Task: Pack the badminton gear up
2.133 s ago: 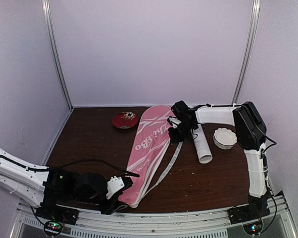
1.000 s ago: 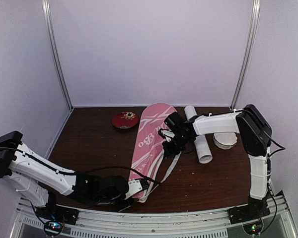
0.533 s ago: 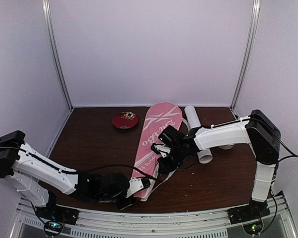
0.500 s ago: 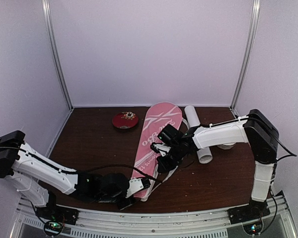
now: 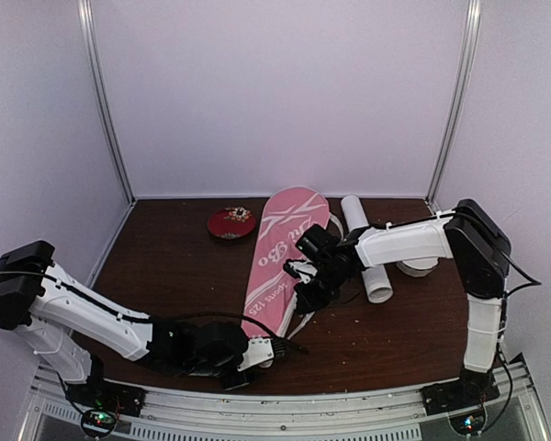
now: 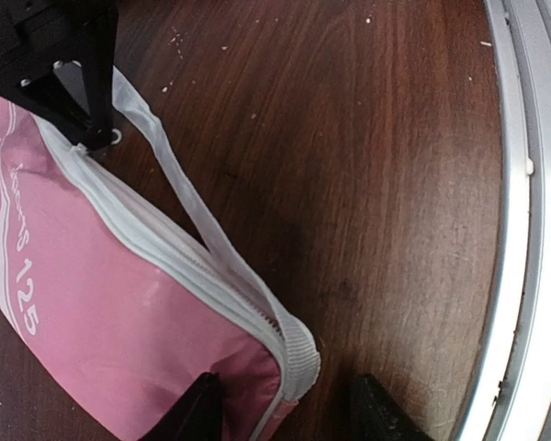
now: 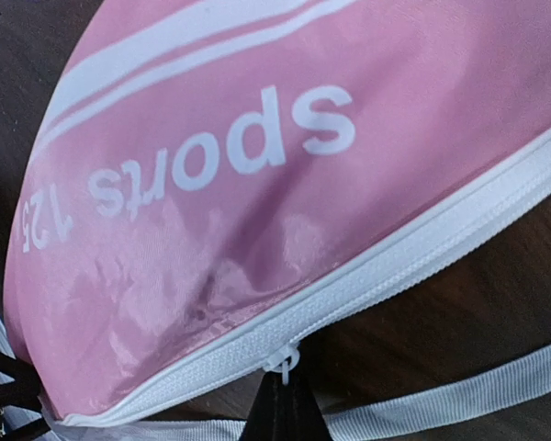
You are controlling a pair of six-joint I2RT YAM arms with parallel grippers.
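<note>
- Slippage is the chief worry from above. The pink bag (image 5: 277,253) lies slantwise mid-table, with the left gripper (image 5: 270,351) at its near, narrow end and the right gripper (image 5: 305,292) at its right edge. If the right arm drags along the zip while that end is unpinned, the whole bag could slide or bunch instead of the zip running. The white tube (image 5: 367,248) lies just right of the bag, outside it, close enough for the arm to nudge.
- Left wrist: the fingers (image 6: 195,412) stand apart astride the bag's banded end (image 6: 298,354). One seems to touch the fabric and the other is clear of it, so nothing is clamped. The loose white strap (image 6: 179,184) trails beside the zip and could snag.
- Right wrist: the fingertips are pressed together on the small zipper pull (image 7: 283,360). It is a slight tab, and a sideways tug might slip it out of the pinch.
</note>
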